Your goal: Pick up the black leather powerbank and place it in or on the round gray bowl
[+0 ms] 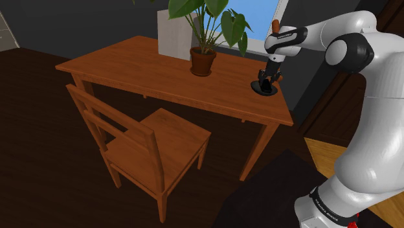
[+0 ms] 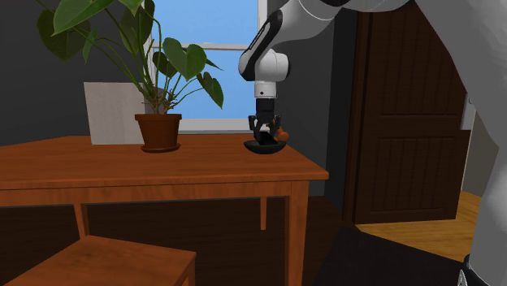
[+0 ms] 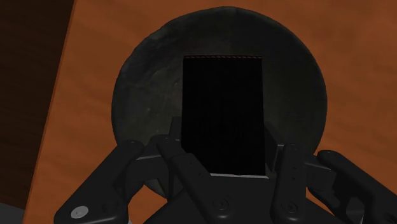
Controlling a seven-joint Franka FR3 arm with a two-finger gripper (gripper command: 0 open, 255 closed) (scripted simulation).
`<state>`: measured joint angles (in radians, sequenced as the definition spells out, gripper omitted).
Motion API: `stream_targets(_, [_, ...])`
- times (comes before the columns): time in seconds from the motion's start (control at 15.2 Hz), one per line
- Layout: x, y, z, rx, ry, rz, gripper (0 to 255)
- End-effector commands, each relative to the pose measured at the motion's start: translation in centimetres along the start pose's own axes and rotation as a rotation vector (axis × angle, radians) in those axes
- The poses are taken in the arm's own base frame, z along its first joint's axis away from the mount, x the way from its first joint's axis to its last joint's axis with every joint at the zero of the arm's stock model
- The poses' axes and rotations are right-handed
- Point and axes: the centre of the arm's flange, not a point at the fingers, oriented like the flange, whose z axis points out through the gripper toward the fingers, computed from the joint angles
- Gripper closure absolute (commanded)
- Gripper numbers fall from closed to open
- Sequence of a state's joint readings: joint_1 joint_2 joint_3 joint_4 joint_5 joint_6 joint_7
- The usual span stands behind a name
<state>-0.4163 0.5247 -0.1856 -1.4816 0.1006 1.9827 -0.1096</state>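
On the wooden table (image 1: 129, 65), with a chair (image 1: 162, 139) beside it and a potted plant (image 1: 202, 61) on top, you have the round dark-gray bowl (image 3: 146, 76) near the arm-side corner. Over its hollow sits the black powerbank (image 3: 222, 95), clasped by its long sides in your gripper (image 3: 222, 135).

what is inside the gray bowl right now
The black powerbank hangs in the hollow of the dark gray bowl, clasped between the fingers of the gripper. It covers the bowl's middle, so whether it touches the bottom cannot be seen.
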Motion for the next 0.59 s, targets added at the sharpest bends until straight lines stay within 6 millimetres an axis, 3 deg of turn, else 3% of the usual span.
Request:
stream_targets(0.0, [0.01, 0.01, 0.03, 0.0, 0.001, 0.0, 255])
stream_targets(0.2, [0.01, 0.01, 0.03, 0.0, 0.001, 0.0, 255])
stream_targets(0.26, [0.01, 0.01, 0.02, 0.0, 0.001, 0.0, 0])
stream_targets(0.53, [0.01, 0.01, 0.02, 0.0, 0.001, 0.0, 0])
